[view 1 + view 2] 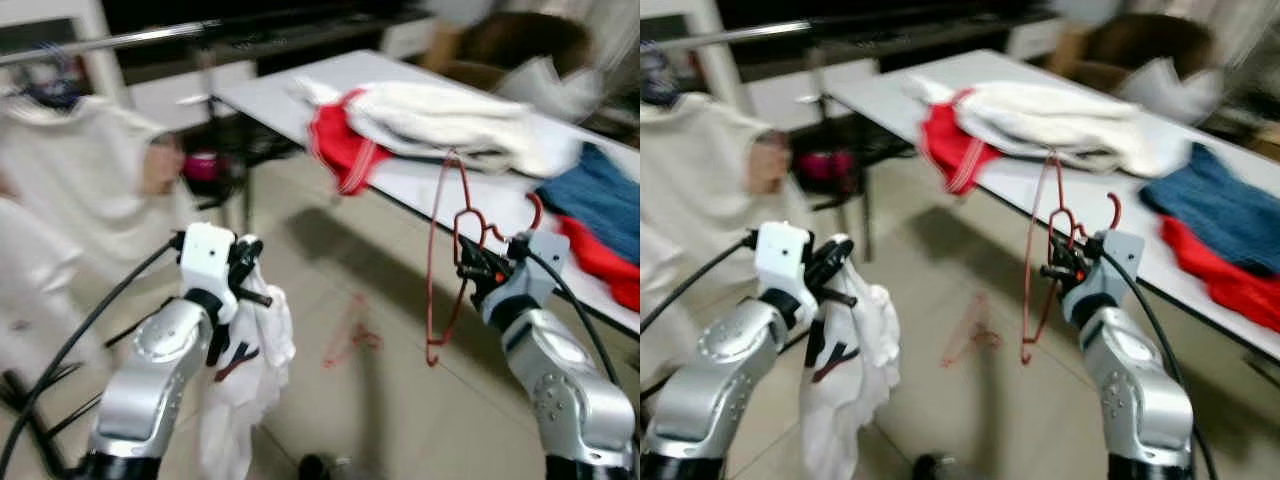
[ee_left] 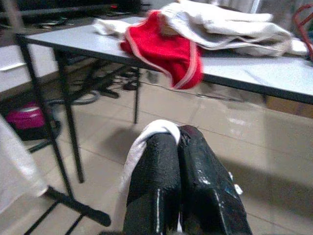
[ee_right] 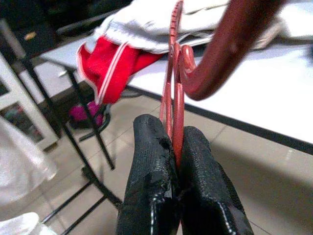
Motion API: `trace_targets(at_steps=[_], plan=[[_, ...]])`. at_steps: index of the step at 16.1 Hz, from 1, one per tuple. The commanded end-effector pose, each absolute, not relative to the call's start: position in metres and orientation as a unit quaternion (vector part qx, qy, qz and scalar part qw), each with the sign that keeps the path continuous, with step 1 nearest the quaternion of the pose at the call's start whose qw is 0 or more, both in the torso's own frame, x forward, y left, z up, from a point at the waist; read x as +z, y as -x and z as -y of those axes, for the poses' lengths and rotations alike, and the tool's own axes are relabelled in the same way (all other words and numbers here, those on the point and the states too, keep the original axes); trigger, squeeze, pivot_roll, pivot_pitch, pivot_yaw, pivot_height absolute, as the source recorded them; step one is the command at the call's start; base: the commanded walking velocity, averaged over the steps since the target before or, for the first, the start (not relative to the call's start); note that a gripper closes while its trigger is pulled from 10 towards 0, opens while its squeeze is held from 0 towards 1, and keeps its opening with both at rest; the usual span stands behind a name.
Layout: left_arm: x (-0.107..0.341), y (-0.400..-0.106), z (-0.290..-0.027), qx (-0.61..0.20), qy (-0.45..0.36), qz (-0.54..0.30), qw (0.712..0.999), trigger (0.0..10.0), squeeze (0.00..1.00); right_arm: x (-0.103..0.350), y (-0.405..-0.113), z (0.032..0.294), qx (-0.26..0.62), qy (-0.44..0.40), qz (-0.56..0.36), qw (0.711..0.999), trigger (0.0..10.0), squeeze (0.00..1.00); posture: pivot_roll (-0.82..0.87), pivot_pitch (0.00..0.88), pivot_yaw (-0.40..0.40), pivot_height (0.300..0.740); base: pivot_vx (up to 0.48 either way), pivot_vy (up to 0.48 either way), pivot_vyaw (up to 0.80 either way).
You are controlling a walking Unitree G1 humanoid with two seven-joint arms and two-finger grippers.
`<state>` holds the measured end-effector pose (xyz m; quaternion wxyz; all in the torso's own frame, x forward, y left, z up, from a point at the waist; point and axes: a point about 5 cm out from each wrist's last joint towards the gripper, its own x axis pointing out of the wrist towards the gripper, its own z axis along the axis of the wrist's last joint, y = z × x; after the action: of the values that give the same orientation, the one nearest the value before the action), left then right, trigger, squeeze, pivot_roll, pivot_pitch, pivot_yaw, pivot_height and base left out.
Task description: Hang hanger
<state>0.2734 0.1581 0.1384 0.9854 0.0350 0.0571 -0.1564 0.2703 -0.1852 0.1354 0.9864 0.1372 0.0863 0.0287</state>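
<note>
The right end effector (image 3: 177, 161) is clamped on a red hanger (image 1: 447, 262), holding it upright in the air beside the desk (image 1: 440, 183). The left end effector (image 2: 179, 142) is pinched together on a white garment (image 1: 250, 380) that hangs toward the floor

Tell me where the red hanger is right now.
The red hanger is on the robot's right, clamped in the right end effector and held in the air over the floor, just in front of the table edge near the white garment pile.
</note>
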Motion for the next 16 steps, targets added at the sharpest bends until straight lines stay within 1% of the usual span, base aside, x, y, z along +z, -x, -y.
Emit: trace_targets(at_steps=[1, 6, 11, 16], plan=[[0.1457, -0.2749, -0.1535, -0.164, -0.037, -0.042, 0.985, 10.0, 0.0, 0.1397, -0.2703, 0.1903, 0.021, -0.124, -0.081, 0.989, 10.0, 0.0, -0.07, 0.0, -0.065, 0.74, 0.0, 0.0, -0.8], [0.1474, -0.277, -0.1527, -0.164, -0.036, -0.04, 0.985, 10.0, 0.0, 0.1343, -0.2688, 0.1819, 0.035, -0.117, -0.098, 0.988, 10.0, 0.0, -0.07, 0.0, -0.063, 0.74, 0.0, 0.0, -0.8], [0.1499, -0.2776, -0.1501, -0.169, -0.023, -0.038, 0.985, 10.0, 0.0, 0.1324, -0.2677, 0.1829, 0.028, -0.119, -0.102, 0.987, 10.0, 0.0, -0.08, 0.0, -0.058, 0.74, 0.0, 0.0, -0.8], [0.1509, -0.2793, -0.1502, -0.169, -0.03, -0.036, 0.985, 10.0, 0.0, 0.1317, -0.2668, 0.1817, 0.026, -0.117, -0.103, 0.987, 10.0, 0.0, -0.08, 0.0, -0.054, 0.74, 0.0, 0.0, -0.8]])
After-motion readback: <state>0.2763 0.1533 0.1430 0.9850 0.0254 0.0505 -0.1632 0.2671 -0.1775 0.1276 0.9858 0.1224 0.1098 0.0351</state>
